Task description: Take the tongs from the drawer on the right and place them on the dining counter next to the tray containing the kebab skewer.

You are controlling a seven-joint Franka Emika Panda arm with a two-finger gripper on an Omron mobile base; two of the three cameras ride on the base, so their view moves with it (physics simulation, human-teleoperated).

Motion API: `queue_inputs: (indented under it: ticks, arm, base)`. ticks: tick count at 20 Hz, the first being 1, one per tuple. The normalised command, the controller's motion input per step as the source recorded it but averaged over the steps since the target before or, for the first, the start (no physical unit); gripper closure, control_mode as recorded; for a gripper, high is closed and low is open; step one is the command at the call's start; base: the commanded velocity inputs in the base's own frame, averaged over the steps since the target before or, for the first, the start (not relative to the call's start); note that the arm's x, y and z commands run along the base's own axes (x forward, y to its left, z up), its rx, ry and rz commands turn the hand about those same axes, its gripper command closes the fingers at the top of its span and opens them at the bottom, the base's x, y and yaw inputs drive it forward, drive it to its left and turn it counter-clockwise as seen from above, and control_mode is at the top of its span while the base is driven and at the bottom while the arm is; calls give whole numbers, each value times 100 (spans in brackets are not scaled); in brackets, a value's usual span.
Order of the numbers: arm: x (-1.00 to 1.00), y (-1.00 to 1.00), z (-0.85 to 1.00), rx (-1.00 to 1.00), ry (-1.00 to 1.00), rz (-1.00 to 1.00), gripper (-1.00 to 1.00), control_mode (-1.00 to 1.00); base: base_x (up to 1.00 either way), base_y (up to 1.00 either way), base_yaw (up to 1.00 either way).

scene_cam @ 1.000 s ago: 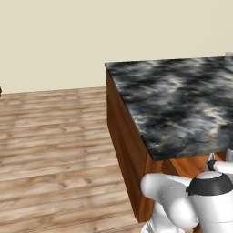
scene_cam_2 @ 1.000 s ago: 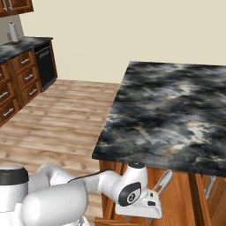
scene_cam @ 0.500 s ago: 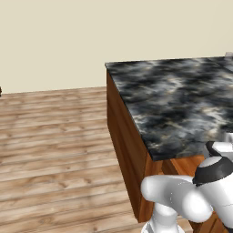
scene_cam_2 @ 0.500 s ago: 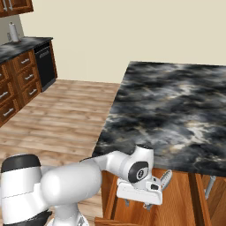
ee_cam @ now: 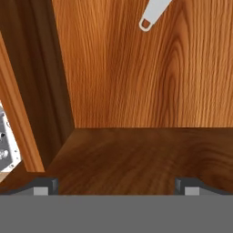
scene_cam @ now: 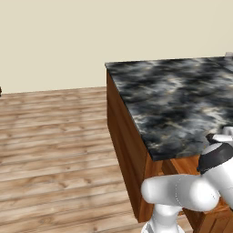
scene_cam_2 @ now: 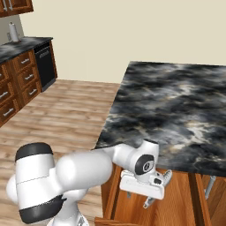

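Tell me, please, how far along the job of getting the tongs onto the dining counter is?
Done: the wooden drawer is open, and the hand view looks into it. In hand: the open two-finger gripper hangs below the edge of the black marbled stone dining counter, holding nothing; the grey metal end of what looks like the tongs lies ahead. Left: grasping them, lifting and placing them on the counter.

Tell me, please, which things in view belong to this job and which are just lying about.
Job: dining counter; open drawer; silver utensil in it, likely the tongs; open hand.
Lying about: wall cabinets; dark appliance; pale canister.
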Motion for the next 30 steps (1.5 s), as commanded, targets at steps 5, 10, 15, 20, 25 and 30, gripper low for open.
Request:
queue_inputs:
  ticks: [5,10,15,20,25,30]
  arm:
    - [8,3,-1,0,-12,-10,-100,-100]
    - [0,11,-4,-1,-20,-10,-100,-100]
    - [1,10,-2,0,-8,-6,-100,-100]
    - [12,17,-31,-6,0,-5,-100,-100]
    - [7,9,-22,-13,-13,-6,-100,-100]
    - [4,2,-16,-10,-12,-5,-100,-100]
  base:
    - [0,0,0]
    - [0,0,0]
    - [0,0,0]
    - [0,0,0]
    - [0,0,0]
    - [0,0,0]
